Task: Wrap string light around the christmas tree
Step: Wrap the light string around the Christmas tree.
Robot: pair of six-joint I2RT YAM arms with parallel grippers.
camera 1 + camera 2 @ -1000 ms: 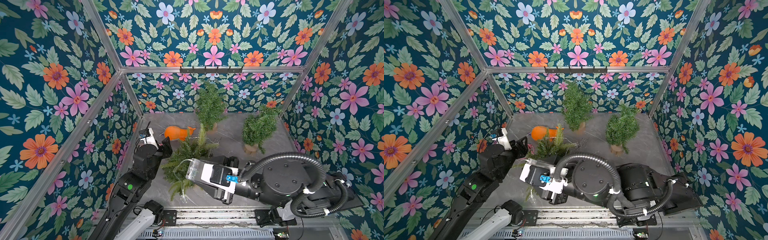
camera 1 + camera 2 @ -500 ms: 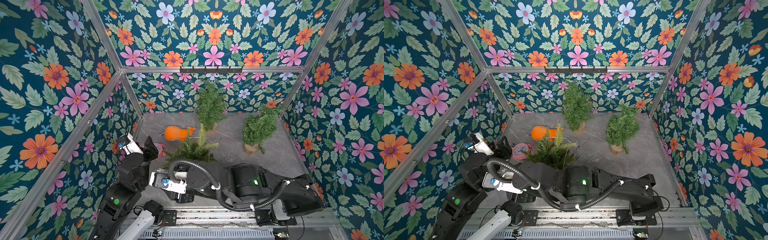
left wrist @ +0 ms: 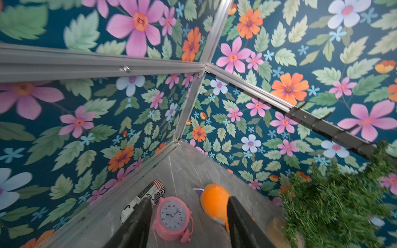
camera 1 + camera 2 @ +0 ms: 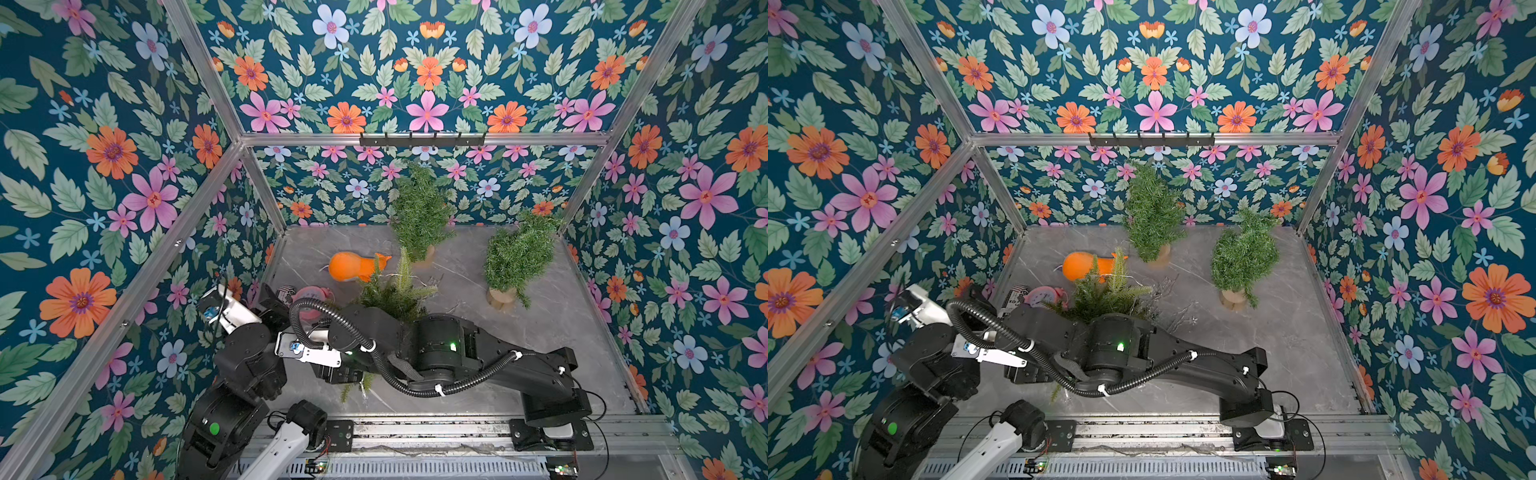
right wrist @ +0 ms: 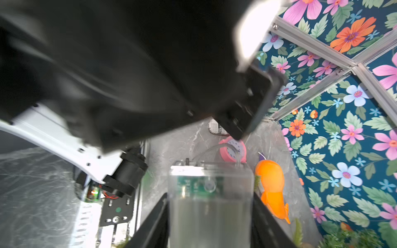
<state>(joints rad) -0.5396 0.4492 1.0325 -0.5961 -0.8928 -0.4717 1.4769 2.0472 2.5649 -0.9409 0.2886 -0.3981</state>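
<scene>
The christmas tree [image 4: 390,291] [image 4: 1106,291] stands at mid-table, its front half covered by my right arm. Thin wire of the string light [image 4: 430,281] [image 4: 1165,287] trails from its branches onto the table. The string light's clear battery box [image 5: 210,193] sits between the fingers of my right gripper [image 5: 210,194], which is shut on it. In both top views that gripper is partly hidden under its own wrist. My left gripper [image 3: 188,199] [image 4: 272,296] hangs open by the left wall, above a pink clock, holding nothing.
A pink alarm clock [image 3: 173,216] [image 4: 311,297], a printed roll [image 3: 148,196] and an orange toy [image 4: 353,268] [image 5: 271,182] lie at the left. Two more small trees [image 4: 419,212] [image 4: 519,253] stand at the back. My left arm [image 5: 129,64] looms close over the right wrist.
My right arm has swung left and low across the tree's front with the battery box. The left arm has drawn back toward the left wall, its jaws narrowing a little.
</scene>
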